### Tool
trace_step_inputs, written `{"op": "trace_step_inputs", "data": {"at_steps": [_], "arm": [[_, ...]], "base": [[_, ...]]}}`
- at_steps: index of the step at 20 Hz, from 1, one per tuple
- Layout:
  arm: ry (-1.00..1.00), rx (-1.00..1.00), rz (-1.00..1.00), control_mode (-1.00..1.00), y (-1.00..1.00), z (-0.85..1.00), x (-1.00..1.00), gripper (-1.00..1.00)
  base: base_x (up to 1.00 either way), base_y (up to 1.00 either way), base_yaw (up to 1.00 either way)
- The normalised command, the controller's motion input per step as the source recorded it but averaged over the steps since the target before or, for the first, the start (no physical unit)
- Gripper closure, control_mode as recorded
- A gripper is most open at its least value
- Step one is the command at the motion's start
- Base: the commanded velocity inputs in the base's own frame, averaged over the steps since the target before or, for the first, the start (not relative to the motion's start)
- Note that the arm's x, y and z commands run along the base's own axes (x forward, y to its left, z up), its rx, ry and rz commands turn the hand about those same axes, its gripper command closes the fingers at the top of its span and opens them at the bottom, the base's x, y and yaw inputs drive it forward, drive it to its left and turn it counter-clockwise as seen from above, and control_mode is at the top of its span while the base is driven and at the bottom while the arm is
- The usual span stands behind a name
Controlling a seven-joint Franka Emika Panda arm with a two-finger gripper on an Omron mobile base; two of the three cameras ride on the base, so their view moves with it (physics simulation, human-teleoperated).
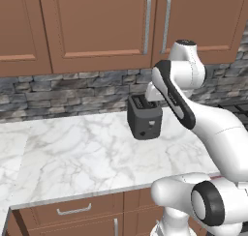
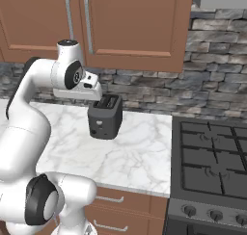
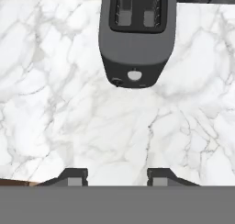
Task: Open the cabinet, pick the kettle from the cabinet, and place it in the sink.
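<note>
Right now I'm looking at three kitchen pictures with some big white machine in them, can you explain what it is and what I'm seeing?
It is a white robot arm on a base that drives. Two pictures look over it from cameras behind it, left and right. The third looks down from its hand. Its gripper hangs open above the marble counter, holding nothing. A black toaster stands on the counter by the stone wall. Above hangs a brown cabinet, doors closed. A stove sits to the right.

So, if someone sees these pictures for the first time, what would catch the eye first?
Probably the boxy black two-slot toaster, standing alone on the white marble counter near the grey stone wall. Above it hangs the reddish-brown wood cabinet, both doors closed. The white arm's fingers hover apart over the marble, holding nothing.
</note>
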Motion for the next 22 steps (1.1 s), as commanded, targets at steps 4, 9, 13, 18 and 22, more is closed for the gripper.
{"op": "trace_step_inputs", "data": {"at_steps": [4,9,13,18,22], "arm": [[-0.06,0.00,0.00,-1.00,0.00,0.00,-0.09,-1.00],[-0.39,0.00,0.00,-1.00,0.07,0.06,-0.18,-1.00],[-0.41,0.00,-0.02,-1.00,0.00,0.23,-0.13,-1.00],[-0.24,0.00,-0.07,-1.00,0.00,0.39,0.00,-1.00],[-0.20,0.00,-0.02,-1.00,0.00,0.40,0.01,-1.00]], "base": [[0.00,0.00,0.00],[0.00,0.00,0.00],[0.00,0.00,0.00],[0.00,0.00,0.00],[0.00,0.00,0.00]]}}
